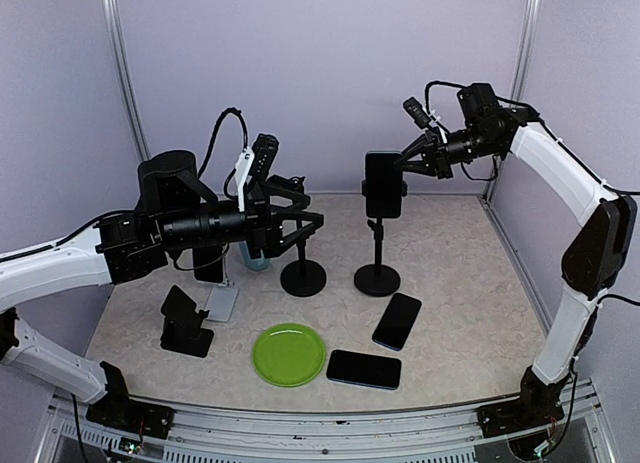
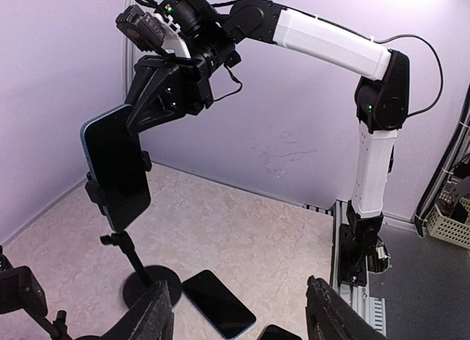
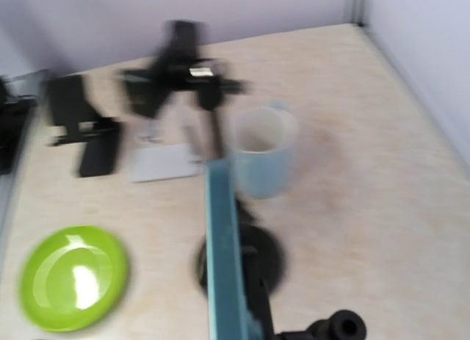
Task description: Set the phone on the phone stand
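Note:
A dark phone (image 1: pixel 383 183) with a teal edge stands upright in the clamp of a tall black phone stand (image 1: pixel 377 278) at the table's middle. My right gripper (image 1: pixel 399 167) is at the phone's top edge and looks shut on it. In the left wrist view the phone (image 2: pixel 117 171) sits in the clamp with the right gripper (image 2: pixel 139 118) over its top. The right wrist view is blurred and shows only the edge of the phone, with the plate, the cup and stands beyond it. My left gripper (image 1: pixel 305 219) is open and empty above a second tall stand (image 1: pixel 303 275); its fingers (image 2: pixel 150 318) are partly spread.
Two more phones (image 1: pixel 397 321) (image 1: pixel 363 369) lie flat on the table near the front. A green plate (image 1: pixel 288 354) lies beside them. A pale blue cup (image 1: pixel 258 258), a white-based stand (image 1: pixel 218 298) and a small black stand (image 1: pixel 185 323) are on the left.

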Robot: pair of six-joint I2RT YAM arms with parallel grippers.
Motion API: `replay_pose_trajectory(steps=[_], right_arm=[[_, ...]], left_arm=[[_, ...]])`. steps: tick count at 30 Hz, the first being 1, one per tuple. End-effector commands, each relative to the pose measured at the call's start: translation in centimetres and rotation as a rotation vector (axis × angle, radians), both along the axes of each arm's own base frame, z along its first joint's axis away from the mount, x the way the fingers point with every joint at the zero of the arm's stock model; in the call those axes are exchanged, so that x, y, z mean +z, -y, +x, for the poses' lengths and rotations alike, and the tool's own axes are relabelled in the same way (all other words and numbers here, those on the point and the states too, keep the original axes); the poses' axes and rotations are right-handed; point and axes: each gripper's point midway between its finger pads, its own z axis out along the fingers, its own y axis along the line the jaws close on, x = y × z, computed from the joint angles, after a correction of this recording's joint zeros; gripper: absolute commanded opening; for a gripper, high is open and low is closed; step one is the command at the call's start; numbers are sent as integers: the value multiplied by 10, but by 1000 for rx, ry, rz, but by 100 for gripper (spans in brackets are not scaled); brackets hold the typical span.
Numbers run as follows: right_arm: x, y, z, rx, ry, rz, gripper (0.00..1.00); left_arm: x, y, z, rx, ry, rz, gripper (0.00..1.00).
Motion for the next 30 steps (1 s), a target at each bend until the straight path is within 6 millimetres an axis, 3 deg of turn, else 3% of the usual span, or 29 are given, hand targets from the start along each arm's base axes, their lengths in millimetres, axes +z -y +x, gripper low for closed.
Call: replay_pose_trajectory(steps=[1,8,15,18,23,30], right_arm=[[50,3,17,-11,194,58,0],[34,15,29,-62,197,25,0],[5,18,26,-76,142,7,0],[5,20,24,-80,142,9,1],[11,21,20,-85,143,19,27],[18,23,10,-85,142,27,43]], left_arm=[[6,-8,-4,14,16,-18,60],[4,-12,-5,23,20,-15,60],[1,-13,1,53,15,-2,61],[1,-17,9,105,9,6,64],[6,-27,17,172,11,-3,67],[4,-36,25,233,7,11,69]])
